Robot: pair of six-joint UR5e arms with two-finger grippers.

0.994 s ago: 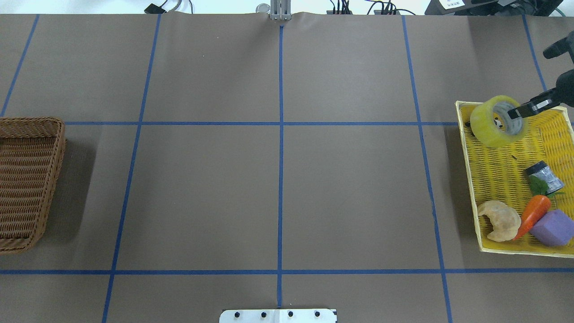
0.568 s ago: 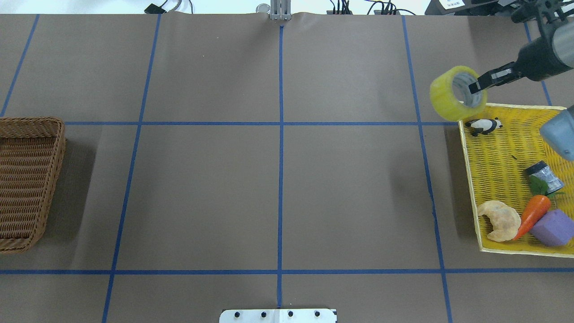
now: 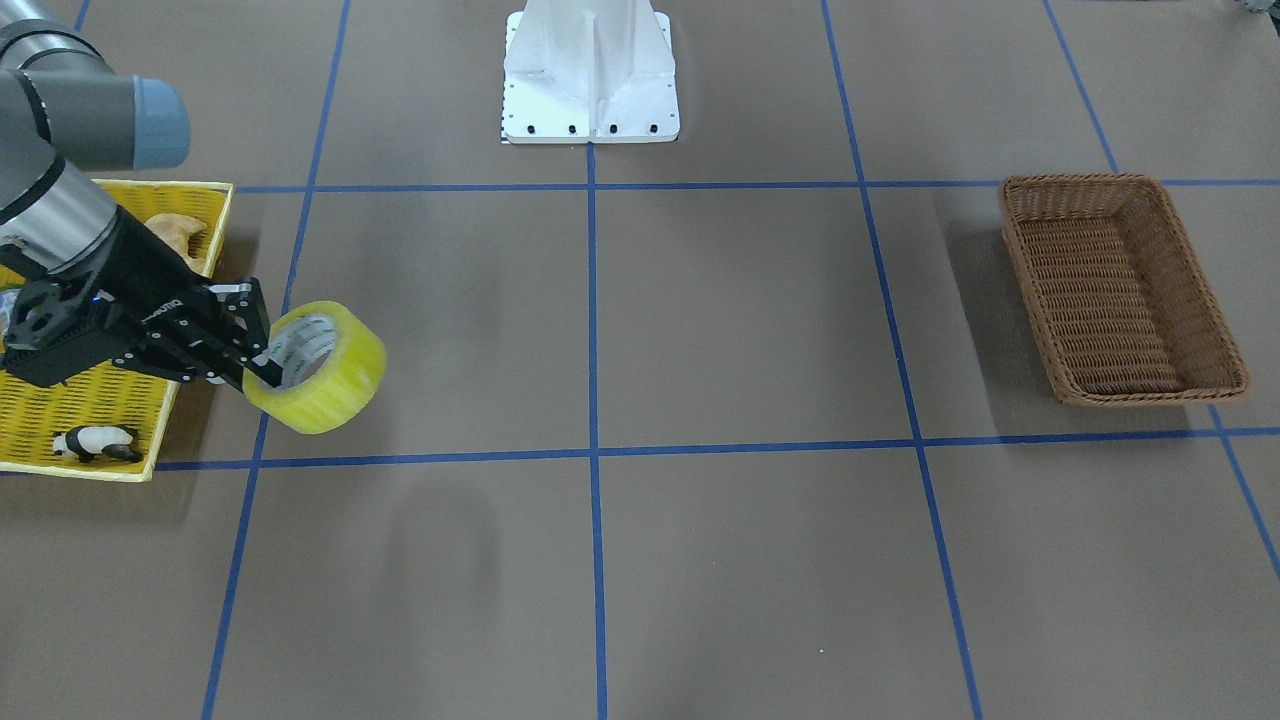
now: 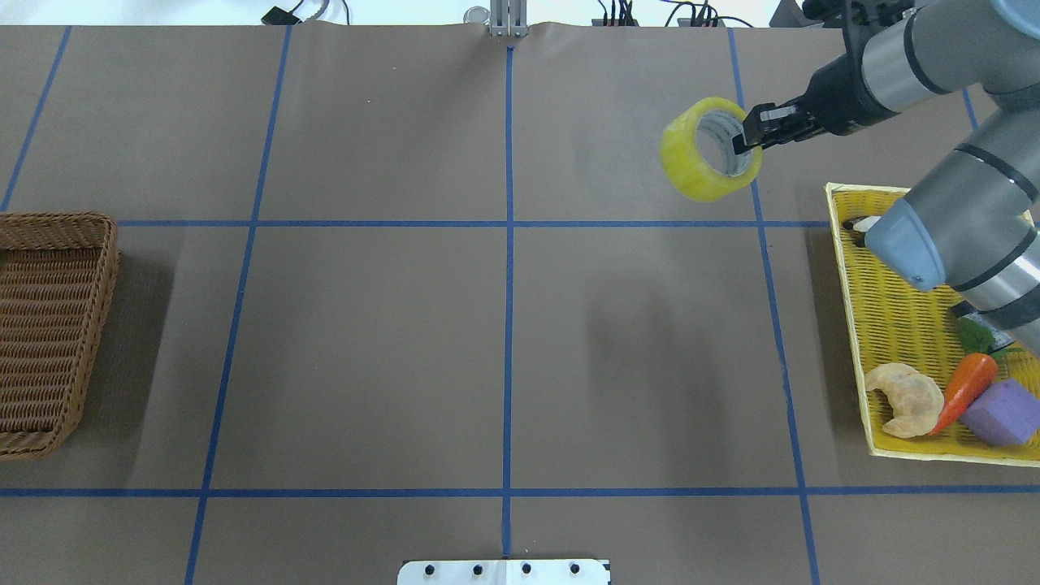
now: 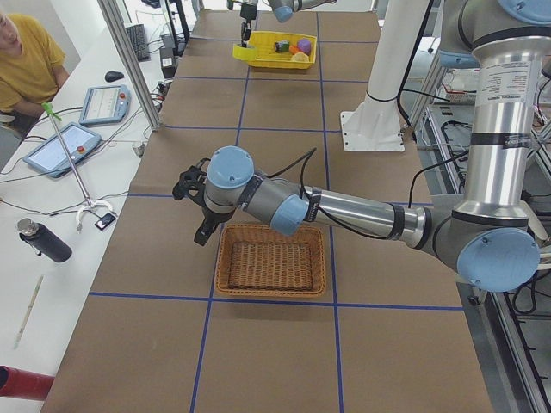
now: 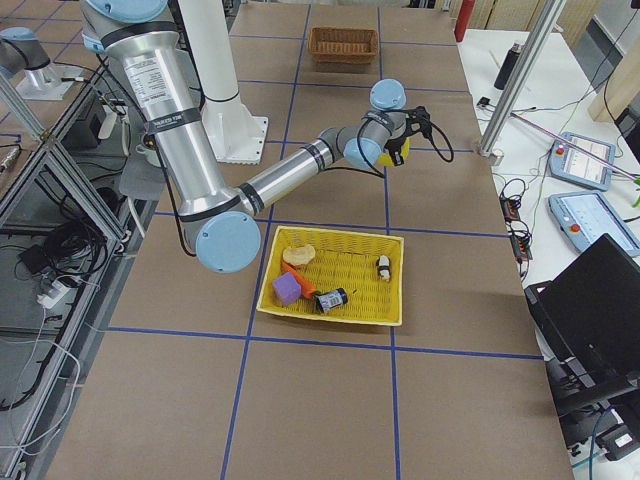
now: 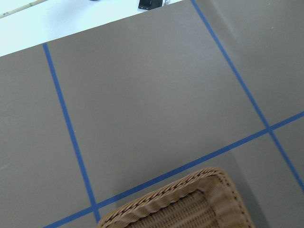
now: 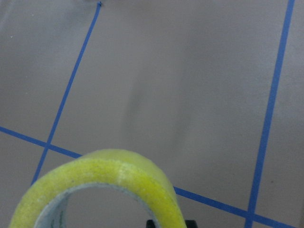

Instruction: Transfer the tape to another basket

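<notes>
Brown paper surface [image 4: 366, 349] lies below my right gripper [image 4: 741, 140], jaws clenched on the wide translucent-yellow tape roll [image 4: 691, 166], held clear for travel to the rectangular brown wicker basket [image 4: 49, 325]; of my left gripper [image 5: 204, 237] I cannot tell.

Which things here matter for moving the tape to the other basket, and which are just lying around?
Job: tape, gripped by the right end effector; wicker basket.
Lying about: yellow mesh tray, croissant, carrot, purple block, panda figurine, small can.
</notes>
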